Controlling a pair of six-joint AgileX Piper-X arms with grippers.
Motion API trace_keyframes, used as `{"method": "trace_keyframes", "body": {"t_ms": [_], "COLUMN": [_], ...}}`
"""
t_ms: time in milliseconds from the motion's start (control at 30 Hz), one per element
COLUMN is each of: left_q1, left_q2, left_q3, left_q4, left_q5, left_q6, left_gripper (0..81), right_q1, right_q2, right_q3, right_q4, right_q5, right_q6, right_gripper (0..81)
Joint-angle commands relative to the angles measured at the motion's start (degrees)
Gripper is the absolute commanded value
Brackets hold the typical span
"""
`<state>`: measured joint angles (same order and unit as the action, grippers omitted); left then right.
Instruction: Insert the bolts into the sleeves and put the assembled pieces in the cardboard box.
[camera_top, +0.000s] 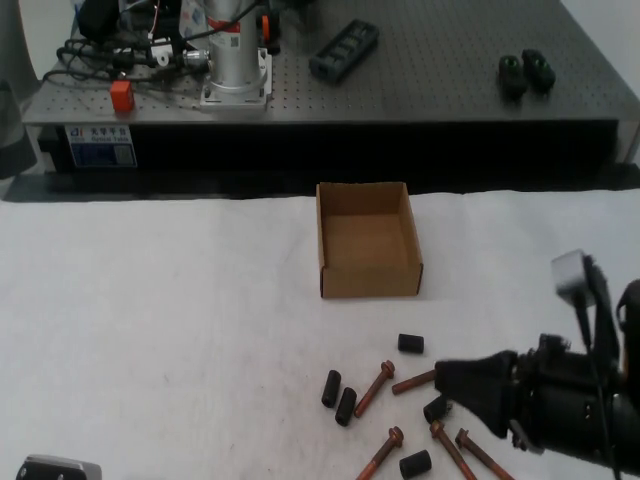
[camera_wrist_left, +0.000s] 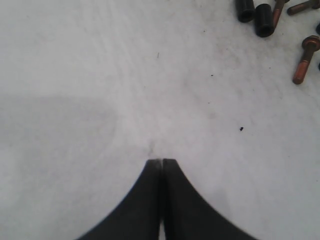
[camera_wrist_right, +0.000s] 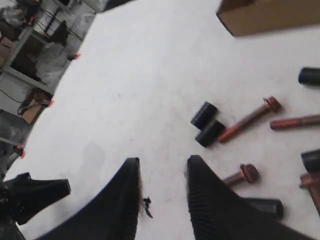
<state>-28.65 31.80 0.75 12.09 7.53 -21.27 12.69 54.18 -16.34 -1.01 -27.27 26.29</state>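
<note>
Your bolts (camera_top: 373, 388) and sleeves (camera_top: 346, 405) lie loose on the white worktop (camera_top: 180, 330), on the near right. The cardboard box (camera_top: 368, 268) stands open-topped just beyond them at the middle. The slanted bolt (camera_wrist_right: 248, 119) runs from its head at far right to its shank at near left, and a pair of sleeves sits just beside the shank end.

The right tool (camera_top: 442, 380) is held above these pieces, just right of that bolt, so that arm is much the nearer. Its fingers are spread and hold nothing. The left tool (camera_wrist_left: 162, 165) hangs over bare cloth well apart to the left, clenched on nothing.

The right wrist view shows you a lone sleeve (camera_wrist_right: 265, 207) partly tucked under one finger (camera_wrist_right: 215, 200). It also shows the open gap looking onto bare cloth, with the slanted bolt off to one side of it.
</note>
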Motion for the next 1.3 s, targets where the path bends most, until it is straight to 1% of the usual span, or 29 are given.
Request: {"method": "trace_keyframes", "body": {"t_ms": [0,200,300,367,400,433,500,567,633,700,800,900,1000,1200,1267], "left_q1": [0.0,0.0,0.0,0.0,0.0,0.0,0.0,0.0,0.0,0.0,0.0,0.0,0.0,0.0,0.0], "left_q2": [-0.1,-0.1,-0.1,-0.1,-0.1,-0.1,-0.1,-0.1,-0.1,-0.1,-0.1,-0.1,-0.1,-0.1,-0.1], "left_q3": [-0.7,-0.7,-0.7,-0.7,-0.7,-0.7,-0.7,-0.7,-0.7,-0.7,-0.7,-0.7,-0.7,-0.7,-0.7], "left_q4": [-0.1,-0.1,-0.1,-0.1,-0.1,-0.1,-0.1,-0.1,-0.1,-0.1,-0.1,-0.1,-0.1,-0.1,-0.1], "left_q5": [-0.5,-0.5,-0.5,-0.5,-0.5,-0.5,-0.5,-0.5,-0.5,-0.5,-0.5,-0.5,-0.5,-0.5,-0.5], "left_q6": [0.1,0.1,0.1,0.1,0.1,0.1,0.1,0.1,0.1,0.1,0.1,0.1,0.1,0.1,0.1], "left_gripper": [0.6,0.6,0.6,0.6,0.6,0.6,0.6,0.6,0.6,0.6,0.6,0.6,0.6,0.6,0.6], "right_q1": [0.1,0.1,0.1,0.1,0.1,0.1,0.1,0.1,0.1,0.1,0.1,0.1,0.1,0.1,0.1], "right_q2": [2.0,2.3,2.3,2.3,2.3,2.3,2.3,2.3,2.3,2.3,2.2,2.1,1.5,-0.6,-0.8], "right_q3": [-0.6,-0.6,-0.6,-0.6,-0.6,-0.6,-0.6,-0.6,-0.6,-0.6,-0.6,-0.6,-0.6,-3.7,-5.1], "right_q4": [2.6,3.2,2.7,1.0,-0.5,-2.8,-8.4,-17.4,-29.3,-41.9,-61.0,-69.8,-71.3,-71.2,-70.9], "right_q5": [-0.8,-1.4,-8.5,-12.0,-13.7,-16.8,-24.2,-30.1,-33.5,-34.4,-32.1,-31.5,-33.9,-36.3,-36.6], "right_q6": [-0.6,0.3,2.3,4.1,8.1,12.3,17.8,25.0,32.6,41.4,53.1,59.9,61.3,60.3,59.8], "right_gripper": [24.9,24.9,24.9,24.9,24.9,24.9,24.9,24.9,24.9,24.9,24.9,24.9,24.7,19.9,20.0]}}
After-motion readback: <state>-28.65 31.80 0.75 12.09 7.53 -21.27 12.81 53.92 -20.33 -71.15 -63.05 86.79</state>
